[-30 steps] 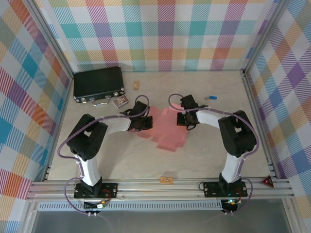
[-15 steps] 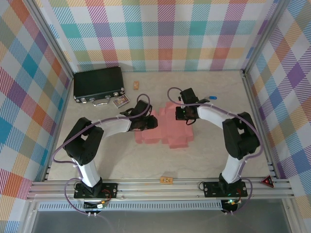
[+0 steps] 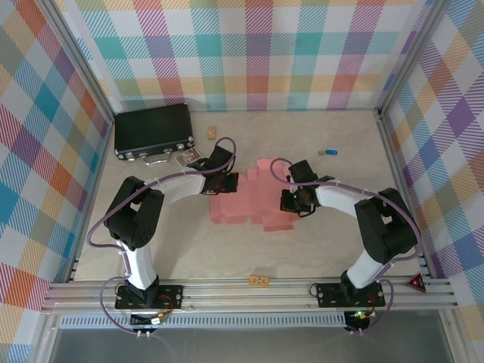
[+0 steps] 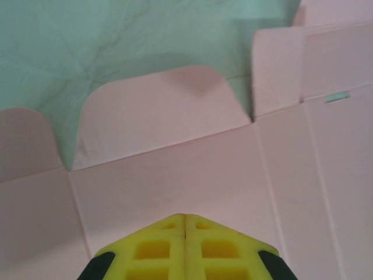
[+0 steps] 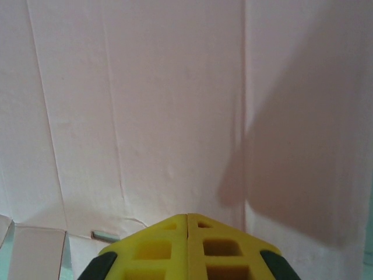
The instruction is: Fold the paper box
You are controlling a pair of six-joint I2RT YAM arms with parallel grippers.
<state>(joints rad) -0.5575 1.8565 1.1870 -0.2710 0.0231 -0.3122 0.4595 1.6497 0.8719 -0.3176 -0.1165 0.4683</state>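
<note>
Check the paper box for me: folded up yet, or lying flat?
Flat. The paper box lies spread as a cut-out on the table, flaps and creased panels side by side, no walls raised.

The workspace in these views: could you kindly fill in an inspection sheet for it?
Surface: pale marbled table.
Job's things: salmon paper box, flat and unfolded, mid-table between the arms.
Clutter: black case far left, small printed card by its latches; wooden block; blue item; orange tag at the near edge.
Grippers: left fingers shut, over the box near a rounded flap; right fingers shut, over a plain panel.
Cables: purple cables loop along both arms.
Surroundings: plaid walls, aluminium frame.
</note>
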